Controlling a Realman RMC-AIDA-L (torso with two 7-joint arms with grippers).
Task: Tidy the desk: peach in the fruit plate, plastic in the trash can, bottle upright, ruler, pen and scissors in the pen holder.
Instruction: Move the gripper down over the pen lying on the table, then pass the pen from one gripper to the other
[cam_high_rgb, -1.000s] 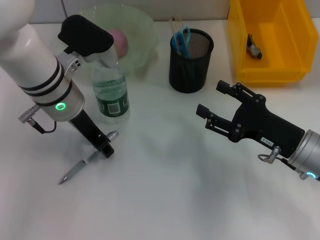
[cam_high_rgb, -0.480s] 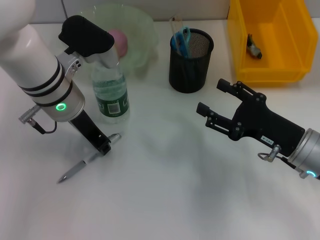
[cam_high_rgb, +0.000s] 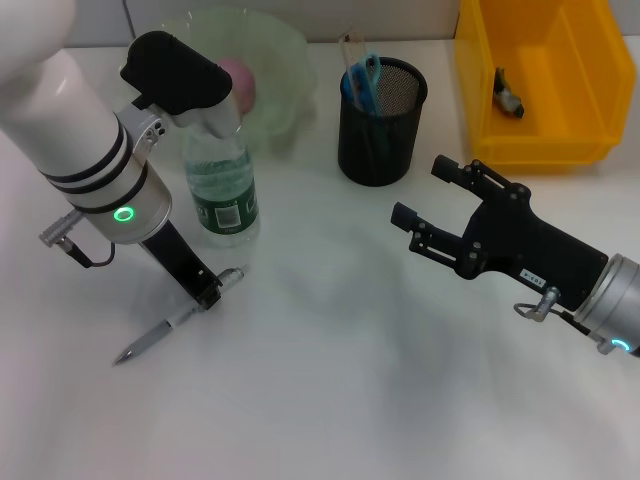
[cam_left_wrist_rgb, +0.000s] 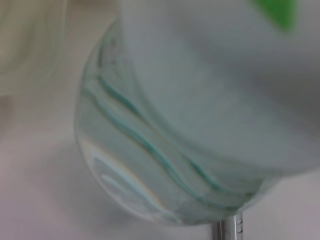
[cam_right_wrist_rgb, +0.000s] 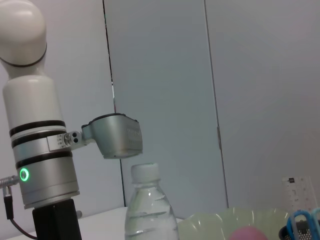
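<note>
The grey pen (cam_high_rgb: 165, 328) lies slanted on the white table. My left gripper (cam_high_rgb: 207, 293) reaches down onto its upper half and is shut on it, with the pen still resting on the table. Just behind stands the clear bottle (cam_high_rgb: 222, 190), upright; it fills the left wrist view (cam_left_wrist_rgb: 170, 125). The pink peach (cam_high_rgb: 240, 80) sits in the pale green fruit plate (cam_high_rgb: 285, 60). The black mesh pen holder (cam_high_rgb: 380, 125) holds the blue-handled scissors (cam_high_rgb: 362, 80) and the clear ruler (cam_high_rgb: 350, 48). My right gripper (cam_high_rgb: 420, 192) hovers open to the right of the holder.
The yellow trash can (cam_high_rgb: 540, 150) stands at the back right with a small dark piece (cam_high_rgb: 508, 95) inside, apparently the plastic. In the right wrist view the bottle (cam_right_wrist_rgb: 147, 205) stands next to my left arm (cam_right_wrist_rgb: 37, 155).
My left gripper has closed on the pen, and the pen has turned a little on the table. The right gripper has barely moved.
</note>
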